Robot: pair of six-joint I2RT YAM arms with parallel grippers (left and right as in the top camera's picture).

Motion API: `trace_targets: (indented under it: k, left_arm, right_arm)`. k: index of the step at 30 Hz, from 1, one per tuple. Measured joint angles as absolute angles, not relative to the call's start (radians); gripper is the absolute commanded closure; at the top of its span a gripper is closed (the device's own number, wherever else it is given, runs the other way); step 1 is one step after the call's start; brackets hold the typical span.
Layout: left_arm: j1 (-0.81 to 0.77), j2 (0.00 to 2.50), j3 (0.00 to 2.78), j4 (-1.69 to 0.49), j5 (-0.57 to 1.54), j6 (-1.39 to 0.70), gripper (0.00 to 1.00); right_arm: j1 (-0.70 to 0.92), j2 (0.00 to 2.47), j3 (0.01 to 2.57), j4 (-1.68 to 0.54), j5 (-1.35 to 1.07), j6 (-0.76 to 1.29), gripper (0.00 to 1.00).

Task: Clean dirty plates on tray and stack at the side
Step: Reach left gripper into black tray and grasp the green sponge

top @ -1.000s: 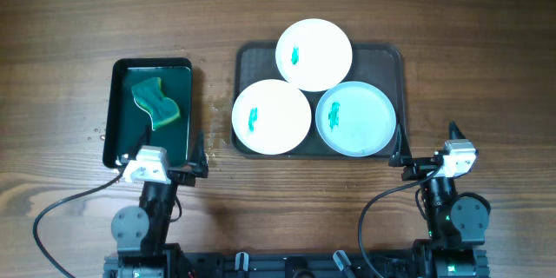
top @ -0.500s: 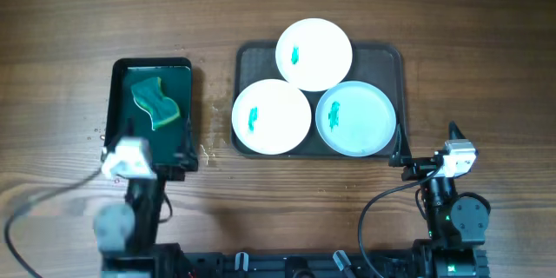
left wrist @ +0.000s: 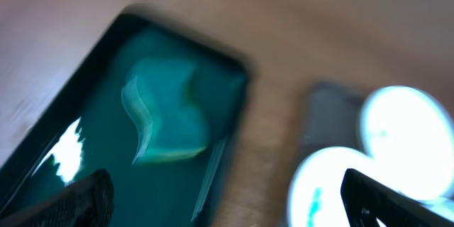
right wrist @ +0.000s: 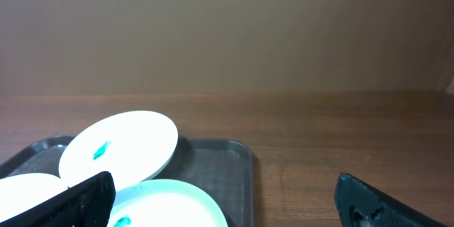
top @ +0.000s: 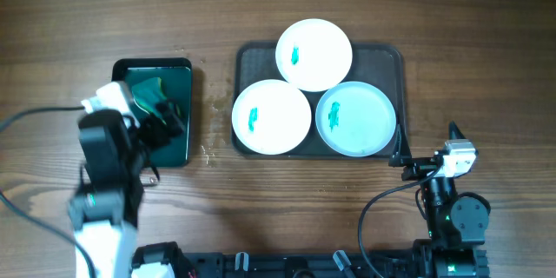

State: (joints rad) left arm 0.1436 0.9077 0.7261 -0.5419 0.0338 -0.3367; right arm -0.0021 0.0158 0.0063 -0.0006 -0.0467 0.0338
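Three plates lie on the dark grey tray (top: 387,61): a white plate (top: 314,55) at the back, a white plate (top: 271,116) at front left and a pale blue plate (top: 355,119) at front right. Each has a small teal smear. My left gripper (top: 165,117) is open and empty over the small black tray, left of the plates. Its wrist view is blurred and shows the gripper (left wrist: 227,213) wide open. My right gripper (top: 426,143) is open and empty just off the grey tray's front right corner. The right wrist view shows the back white plate (right wrist: 120,145), the blue plate (right wrist: 170,202) and the tray (right wrist: 220,159).
A small black tray with a green inside (top: 178,78) stands left of the grey tray and holds a green sponge (top: 149,94), partly hidden by my left arm. The sponge (left wrist: 167,120) shows in the left wrist view. The table is bare wood elsewhere.
My left arm has swung forward and left, so its gripper is now over the small black tray. The right arm and the plates have not moved.
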Motion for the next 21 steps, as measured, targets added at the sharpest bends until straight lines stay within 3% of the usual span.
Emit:
trace_targets:
  k: [8,21]
  left_arm:
    - [0.228,1.296,0.794,-0.464,0.019,-0.411,0.0]
    - [0.229,1.582,0.794,-0.109,0.004,-0.457,0.04]
  right_arm:
    - [-0.002,0.016,0.006,-0.001,-0.047,0.034,0.0]
    - [-0.002,0.016,0.006,-0.001,-0.047,0.034,0.0]
